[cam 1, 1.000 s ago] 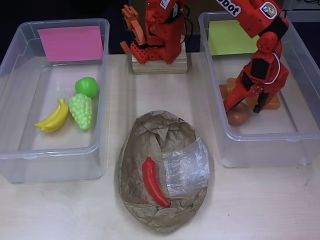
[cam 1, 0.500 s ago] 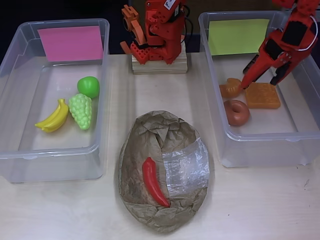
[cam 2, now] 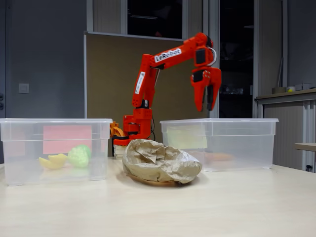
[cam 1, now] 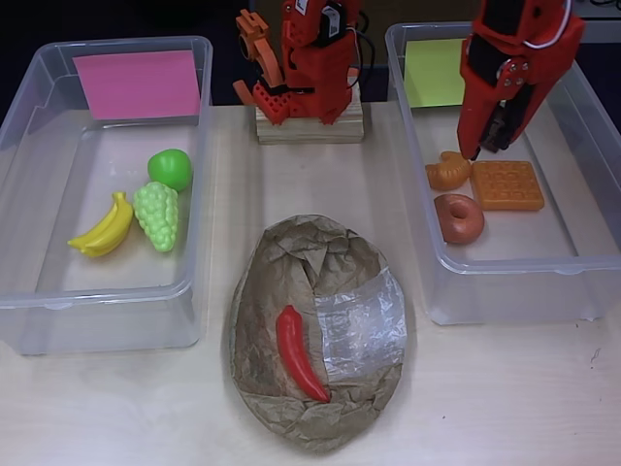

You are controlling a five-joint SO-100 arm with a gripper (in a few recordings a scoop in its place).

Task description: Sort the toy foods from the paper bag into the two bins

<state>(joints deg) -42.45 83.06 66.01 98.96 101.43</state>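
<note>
On the crumpled brown paper bag (cam 1: 291,254) (cam 2: 158,160) at table centre lies a red chili (cam 1: 299,354), beside its clear plastic patch. The left bin (cam 1: 201,146) with the pink label (cam 1: 138,83) holds a green apple (cam 1: 170,168), green grapes (cam 1: 157,215) and yellow bananas (cam 1: 104,227). In the right bin (cam 1: 505,264), which has the yellow-green label (cam 1: 434,73), are an orange croissant (cam 1: 447,172), a waffle (cam 1: 507,184) and a brown donut (cam 1: 458,217). My gripper (cam 1: 482,146) (cam 2: 206,104) hangs above the right bin's rim, pointing down, open and empty.
The arm's base stands on a wooden block (cam 1: 309,121) between the bins at the back. Bare tabletop (cam 1: 505,388) runs along the front on both sides of the bag. In the fixed view both bins (cam 2: 19,148) (cam 2: 247,143) flank the bag.
The gripper was low in the right bin over the donut and waffle. It has risen out of the bin and swung toward the back, empty, leaving the three pieces uncovered.
</note>
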